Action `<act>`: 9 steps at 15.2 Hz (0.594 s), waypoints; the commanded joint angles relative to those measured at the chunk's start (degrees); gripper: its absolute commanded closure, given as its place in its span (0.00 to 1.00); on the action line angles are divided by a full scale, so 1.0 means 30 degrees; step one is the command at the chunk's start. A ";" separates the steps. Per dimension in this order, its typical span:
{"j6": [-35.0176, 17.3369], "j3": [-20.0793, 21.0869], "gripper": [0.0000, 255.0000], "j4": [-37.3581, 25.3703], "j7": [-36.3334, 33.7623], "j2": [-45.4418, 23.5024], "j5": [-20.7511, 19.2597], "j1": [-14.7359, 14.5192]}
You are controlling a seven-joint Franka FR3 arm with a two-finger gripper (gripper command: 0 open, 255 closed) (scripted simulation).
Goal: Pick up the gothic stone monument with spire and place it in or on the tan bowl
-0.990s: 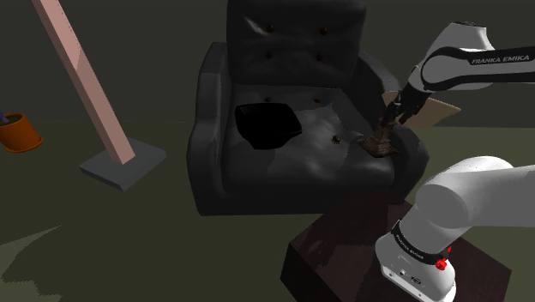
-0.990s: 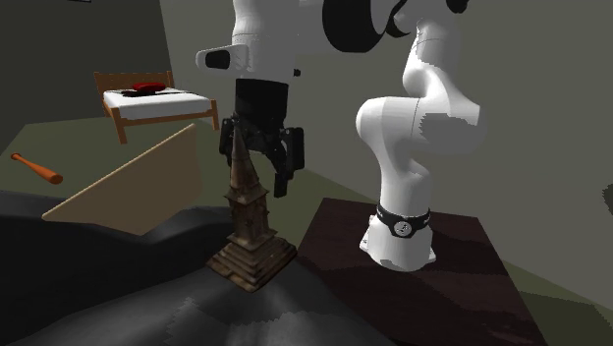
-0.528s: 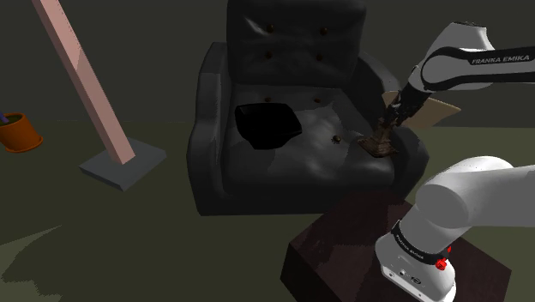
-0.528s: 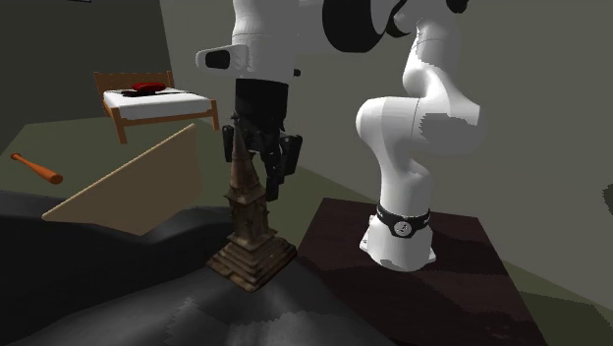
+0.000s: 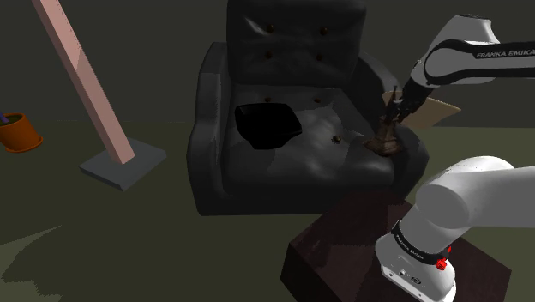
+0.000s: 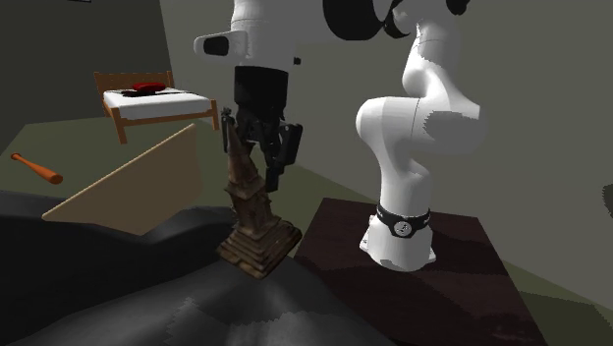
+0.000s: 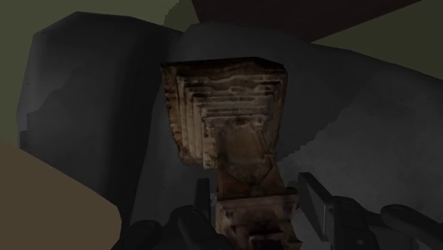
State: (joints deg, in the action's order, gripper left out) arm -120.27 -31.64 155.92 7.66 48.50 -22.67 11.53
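Note:
A brown stone monument (image 5: 382, 140) with a thin spire sits at the armrest on the shoulder view's right of a dark armchair (image 5: 283, 111). My gripper (image 5: 394, 106) is shut on the spire from above. In the second exterior view the black fingers (image 6: 279, 147) clasp the upper part of the monument (image 6: 253, 211), which leans; I cannot tell whether its base touches the cushion. The wrist view looks down the monument (image 7: 227, 121) to its stepped base, gripper (image 7: 255, 206) around the shaft. A black bowl-shaped thing (image 5: 267, 125) lies on the seat.
A tan flat wedge (image 5: 439, 110) (image 6: 133, 187) leans behind the armrest, close to my hand. My dark stand (image 5: 343, 257) is beside the chair. A pink beam (image 5: 86, 77) on a grey base and an orange pot (image 5: 17, 133) stand far off.
The fingers closed on the spire. The monument then rose a little, tilted, and its base shifted toward the second exterior view's right.

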 commanded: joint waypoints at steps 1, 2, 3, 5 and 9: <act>0.0569 0.0186 1.00 -0.0412 0.0030 0.0168 0.0164 -0.0043; 0.0847 0.0288 1.00 -0.0624 0.0032 0.0237 0.0251 -0.0074; 0.1121 0.0390 1.00 -0.0838 0.0034 0.0298 0.0338 -0.0105; 0.1660 0.0586 1.00 -0.1277 0.0040 0.0401 0.0509 -0.0169; 0.2702 0.0953 1.00 -0.2194 0.0053 0.0531 0.0835 -0.0304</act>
State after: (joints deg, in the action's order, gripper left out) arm -112.87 -29.07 150.08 7.85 50.10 -20.43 10.78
